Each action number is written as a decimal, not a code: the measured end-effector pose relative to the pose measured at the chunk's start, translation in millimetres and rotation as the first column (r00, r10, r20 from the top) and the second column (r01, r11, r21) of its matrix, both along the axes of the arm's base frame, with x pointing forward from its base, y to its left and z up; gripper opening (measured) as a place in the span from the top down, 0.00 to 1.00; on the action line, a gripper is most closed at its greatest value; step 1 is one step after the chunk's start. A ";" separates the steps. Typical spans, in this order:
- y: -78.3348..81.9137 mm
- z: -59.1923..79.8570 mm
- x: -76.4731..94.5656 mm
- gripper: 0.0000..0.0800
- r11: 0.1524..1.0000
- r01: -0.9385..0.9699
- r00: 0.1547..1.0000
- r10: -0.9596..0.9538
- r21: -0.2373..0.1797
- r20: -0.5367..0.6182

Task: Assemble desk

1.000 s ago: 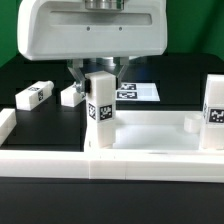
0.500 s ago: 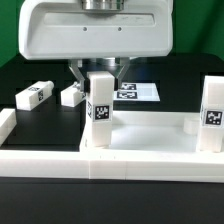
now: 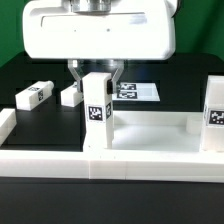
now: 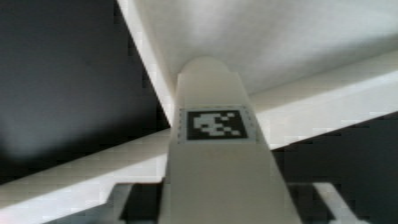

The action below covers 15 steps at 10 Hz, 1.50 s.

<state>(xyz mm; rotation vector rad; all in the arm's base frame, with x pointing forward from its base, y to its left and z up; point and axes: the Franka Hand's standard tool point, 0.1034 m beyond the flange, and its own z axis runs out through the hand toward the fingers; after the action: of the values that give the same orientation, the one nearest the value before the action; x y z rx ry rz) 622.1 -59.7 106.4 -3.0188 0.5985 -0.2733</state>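
Observation:
In the exterior view my gripper (image 3: 96, 80) is shut on a short white square leg (image 3: 97, 115), one finger on each side of its upper end. The leg stands upright with a tag facing the camera, its foot at the near left corner of the white tray-like desk top (image 3: 150, 130). In the wrist view the same leg (image 4: 217, 150) runs out from between the gripper (image 4: 221, 203) fingers, tag showing, with the desk top's rim (image 4: 267, 60) beyond it. A second leg (image 3: 213, 115) stands upright at the top's right end.
Two loose white legs (image 3: 33, 95) (image 3: 70, 95) lie on the black table at the exterior view's left. The marker board (image 3: 138, 90) lies flat behind the desk top. A long white border rail (image 3: 120, 160) runs along the front.
The gripper and the held leg have turned in place. Everything else stays put.

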 end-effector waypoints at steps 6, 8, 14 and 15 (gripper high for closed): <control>-0.5 -0.4 -1.6 0.63 0.870 0.486 0.873 -0.487 0.084 -0.016; -0.1 -0.7 -1.7 0.33 0.897 0.436 0.900 -0.436 0.074 -0.011; 9.2 -1.8 -1.2 0.19 0.998 -0.053 0.999 0.053 -0.022 0.008; 11.9 -1.9 -0.8 0.19 0.988 -0.146 0.989 0.146 -0.041 0.006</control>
<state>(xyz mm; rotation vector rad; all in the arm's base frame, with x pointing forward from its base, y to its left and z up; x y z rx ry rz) 621.3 -47.8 104.5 -3.0787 0.3729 -0.2940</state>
